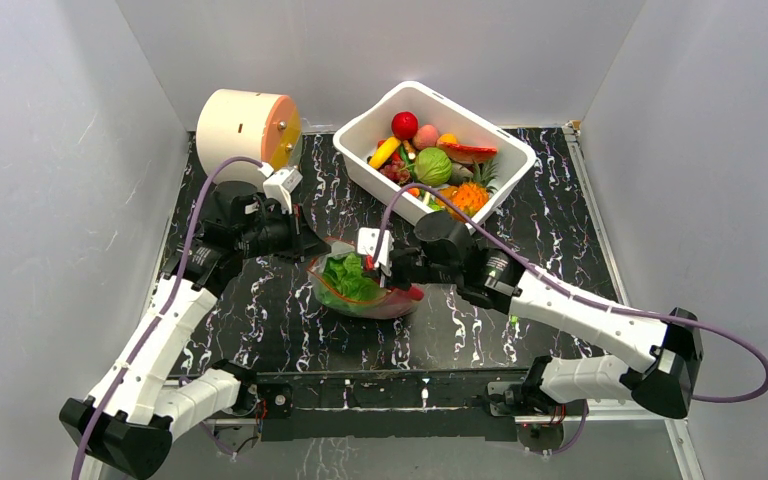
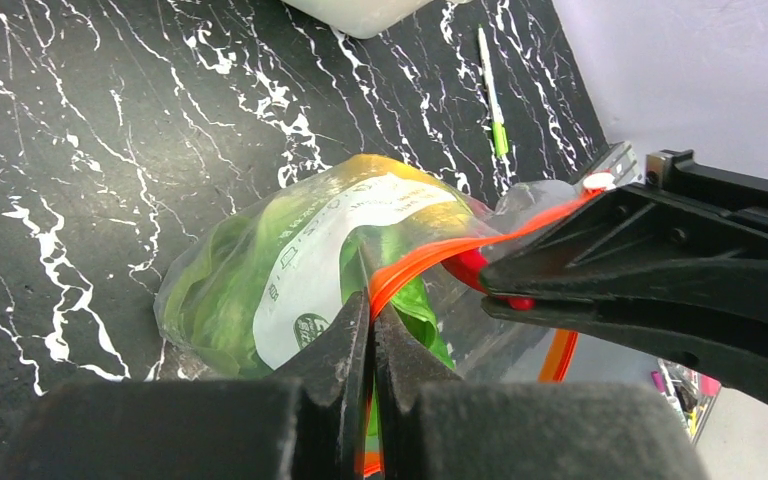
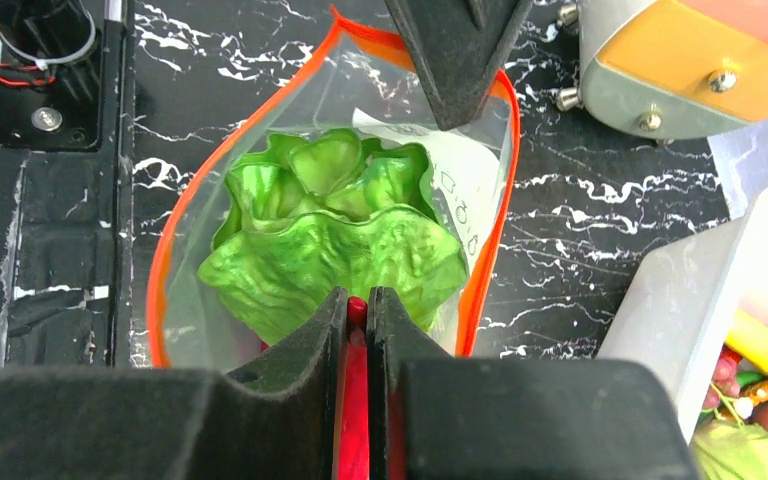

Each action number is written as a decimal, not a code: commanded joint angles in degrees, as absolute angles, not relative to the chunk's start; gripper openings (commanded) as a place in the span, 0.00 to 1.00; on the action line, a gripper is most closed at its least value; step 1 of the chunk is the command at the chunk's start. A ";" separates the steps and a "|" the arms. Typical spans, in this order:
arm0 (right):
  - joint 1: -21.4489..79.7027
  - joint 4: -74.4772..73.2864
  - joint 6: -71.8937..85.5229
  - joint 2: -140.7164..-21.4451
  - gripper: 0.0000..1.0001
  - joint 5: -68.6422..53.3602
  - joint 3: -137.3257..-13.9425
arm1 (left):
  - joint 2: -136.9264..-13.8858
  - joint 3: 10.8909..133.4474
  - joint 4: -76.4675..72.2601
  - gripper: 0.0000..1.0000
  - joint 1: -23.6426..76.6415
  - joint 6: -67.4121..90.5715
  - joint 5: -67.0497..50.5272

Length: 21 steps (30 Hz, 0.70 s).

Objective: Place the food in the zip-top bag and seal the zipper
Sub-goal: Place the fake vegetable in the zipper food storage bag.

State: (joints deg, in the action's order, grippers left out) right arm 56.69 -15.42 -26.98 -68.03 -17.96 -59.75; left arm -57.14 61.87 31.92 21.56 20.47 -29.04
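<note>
The zip-top bag (image 1: 360, 292) hangs over the black marbled table from my left gripper, its mouth open between my two grippers. Green leafy greens (image 3: 330, 230) sit inside it. My left gripper (image 2: 372, 305) is shut on the orange-red zipper (image 2: 440, 252) at the mouth's far edge. My right gripper (image 3: 358, 298) is shut on a slim red food piece (image 3: 357, 400), its tip poking out over the mouth just above the greens. In the top view the left gripper (image 1: 312, 250) and right gripper (image 1: 392, 285) face each other across the bag. More food fills the white tub (image 1: 430, 97).
The white tub stands at the back right, holding a red ball, a banana, a green cabbage and several orange pieces. A cream cylinder with an orange face (image 1: 245, 125) stands at the back left. A small green pen (image 1: 512, 322) lies under the right arm.
</note>
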 commanded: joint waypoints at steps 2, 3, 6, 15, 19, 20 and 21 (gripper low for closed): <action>56.86 -23.81 -26.11 -69.65 0.00 -12.93 -65.30 | -54.68 62.43 29.98 0.00 21.54 22.08 -32.30; 56.84 -24.71 -26.10 -69.81 0.00 -11.80 -65.72 | -55.05 62.78 30.36 0.00 21.58 22.06 -32.18; 56.86 -26.95 -26.17 -70.55 0.00 -9.27 -66.78 | -56.30 64.27 31.79 0.00 21.53 21.92 -32.49; 56.91 -29.22 -21.35 -70.01 0.23 -10.37 -72.61 | -55.92 64.07 30.70 0.00 21.54 21.40 -32.06; 56.94 -28.49 -19.76 -66.21 0.40 -12.98 -73.19 | -56.51 64.41 31.78 0.00 21.54 20.30 -31.44; 56.95 -28.85 -19.77 -65.39 0.43 -13.68 -73.19 | -56.51 64.42 31.88 0.00 21.53 20.00 -31.19; 56.95 -29.48 -19.82 -64.53 0.46 -13.54 -73.19 | -56.58 64.41 31.78 0.00 21.54 19.69 -30.94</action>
